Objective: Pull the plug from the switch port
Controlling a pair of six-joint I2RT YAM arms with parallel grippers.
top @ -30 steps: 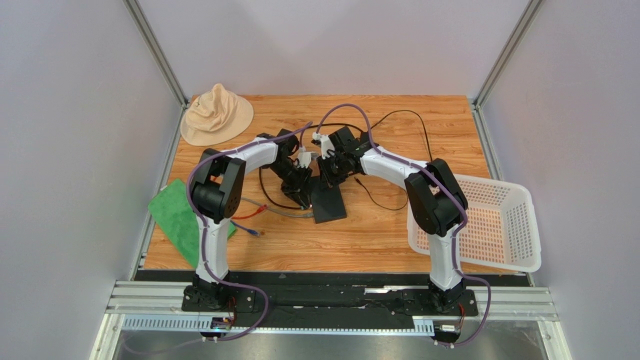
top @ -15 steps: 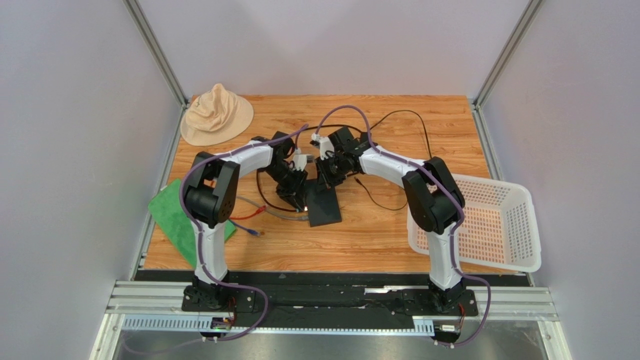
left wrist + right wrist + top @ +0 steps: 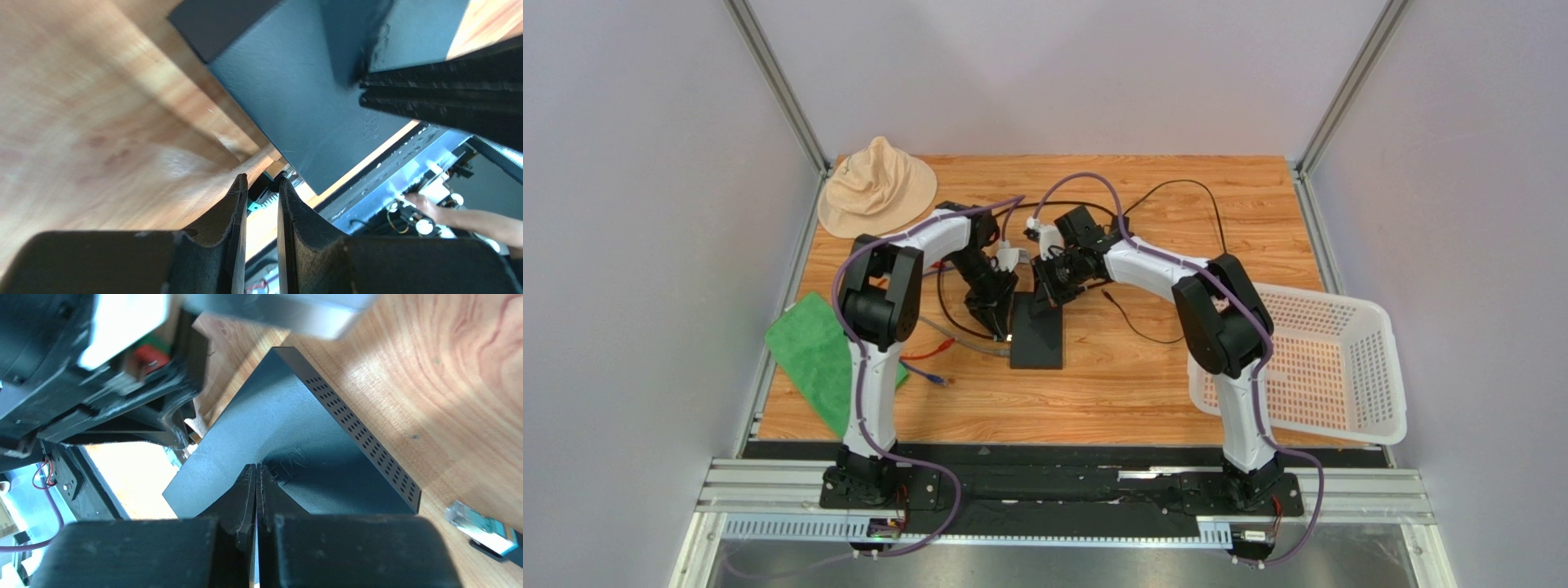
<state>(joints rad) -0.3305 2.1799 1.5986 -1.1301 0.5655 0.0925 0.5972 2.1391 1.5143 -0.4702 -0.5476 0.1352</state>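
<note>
A tan hat (image 3: 876, 184) lies at the far left corner of the wooden table (image 3: 1136, 380), and a green cloth (image 3: 815, 349) hangs over the left edge. Thin orange and grey cables (image 3: 946, 349) run between the cloth and the switch.

The left gripper (image 3: 999, 306) (image 3: 261, 184) sits low at the left long edge of the switch (image 3: 1036, 337) (image 3: 307, 92) (image 3: 294, 435). Its jaws are drawn close, with only a narrow slit between them. A small teal piece (image 3: 261, 195), perhaps the plug, shows at the tips, but the angle of the wrist view does not show clearly whether they pinch it.

The switch lies flat near the middle of the table, its long sides running front to back.

The right gripper (image 3: 1048, 292) (image 3: 256, 468) has its jaws pressed together, with the tips down on the far end of the switch's top face. Just right of the switch, a clear connector (image 3: 482, 525) lies on the wood. A white basket (image 3: 1320, 295) overhangs the right edge.
</note>
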